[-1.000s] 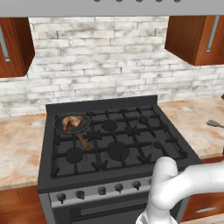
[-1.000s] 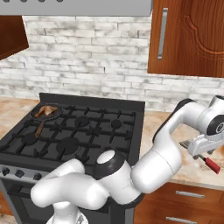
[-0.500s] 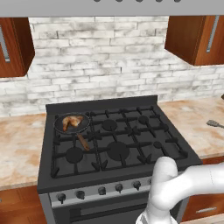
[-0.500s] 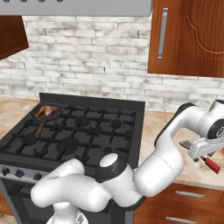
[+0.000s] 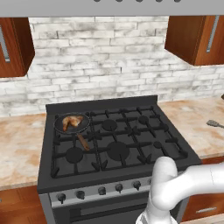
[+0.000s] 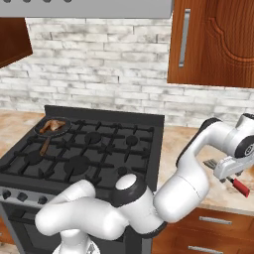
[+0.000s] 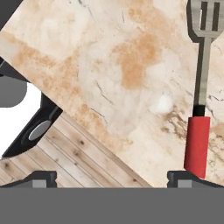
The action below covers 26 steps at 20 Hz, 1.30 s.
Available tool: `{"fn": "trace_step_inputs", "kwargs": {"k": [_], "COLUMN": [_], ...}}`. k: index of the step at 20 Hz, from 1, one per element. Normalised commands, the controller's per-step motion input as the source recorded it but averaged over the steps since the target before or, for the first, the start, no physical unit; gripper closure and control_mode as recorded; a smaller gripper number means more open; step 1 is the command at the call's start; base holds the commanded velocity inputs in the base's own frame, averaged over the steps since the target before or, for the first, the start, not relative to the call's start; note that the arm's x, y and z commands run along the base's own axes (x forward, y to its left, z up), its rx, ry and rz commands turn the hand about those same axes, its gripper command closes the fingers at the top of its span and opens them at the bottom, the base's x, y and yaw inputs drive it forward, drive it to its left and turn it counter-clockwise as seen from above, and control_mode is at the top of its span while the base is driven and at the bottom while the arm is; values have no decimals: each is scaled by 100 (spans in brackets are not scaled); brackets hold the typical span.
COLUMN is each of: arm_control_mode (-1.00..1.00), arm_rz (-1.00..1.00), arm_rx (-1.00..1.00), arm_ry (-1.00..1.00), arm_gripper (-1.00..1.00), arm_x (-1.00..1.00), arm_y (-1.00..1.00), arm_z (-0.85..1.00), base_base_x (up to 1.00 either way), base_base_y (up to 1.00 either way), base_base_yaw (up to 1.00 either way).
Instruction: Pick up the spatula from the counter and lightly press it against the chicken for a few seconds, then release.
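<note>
1. Left base view: one black gas stove (image 5: pixel 118 144) sits centre stage, topped with a gridded matte grate and fronted by a row of round knobs. One round dark frying pan (image 5: pixel 71 124) sits on the back-left burner, its brown handle pointing toward the front. In it lies one piece of chicken (image 5: pixel 70 122), golden-brown and lumpy. Speckled beige marble counter (image 5: pixel 22 144) runs either side of the stove. There are two wooden wall cabinets, one up left (image 5: pixel 15 46) and one up right (image 5: pixel 194 39), against a whitewashed brick wall. At the far right edge, the grey head of the one spatula (image 5: pixel 215 124) lies flat on the counter, well away from the pan.

2. Right base view: the arm bends right, out over the counter (image 6: pixel 173 144). The pincer (image 6: pixel 229 174) hangs just above the spatula (image 6: pixel 241 187), whose red handle pokes out on one side and grey blade on the other.

3. Hand view: looking straight down at the marble counter (image 7: pixel 122 74), with plank floor (image 7: pixel 65 148) past its edge. The spatula (image 7: pixel 202 92) has a slotted metal head, a slim grey shaft, a black collar and a glossy red cylindrical grip. The pincer (image 7: pixel 114 178) is spread wide and grasps nothing. The grip's end sits just by the right finger tip (image 7: pixel 188 176), not between the two tips.
</note>
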Motion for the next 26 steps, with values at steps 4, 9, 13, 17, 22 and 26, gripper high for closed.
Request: {"fn": "trace_step_inputs", "kwargs": {"k": [4,9,13,17,22,26], "arm_control_mode": [-100,-100,-100,-100,-100,-100], "arm_rz": [0,0,0,0,0,0], "arm_rx": [0,0,0,0,0,2], "arm_ry": [0,0,1,4,7,7], "arm_gripper": [-100,-100,-100,-100,-100,-100], "arm_x": [22,21,18,21,22,18], "arm_y": [-16,-14,-17,-17,-15,-21], "arm_z": [-12,-17,-16,-15,-18,-18], "base_base_x": [0,0,0,0,0,0], "base_base_y": [0,0,0,0,0,0], "base_base_yaw": [0,0,0,0,0,0]}}
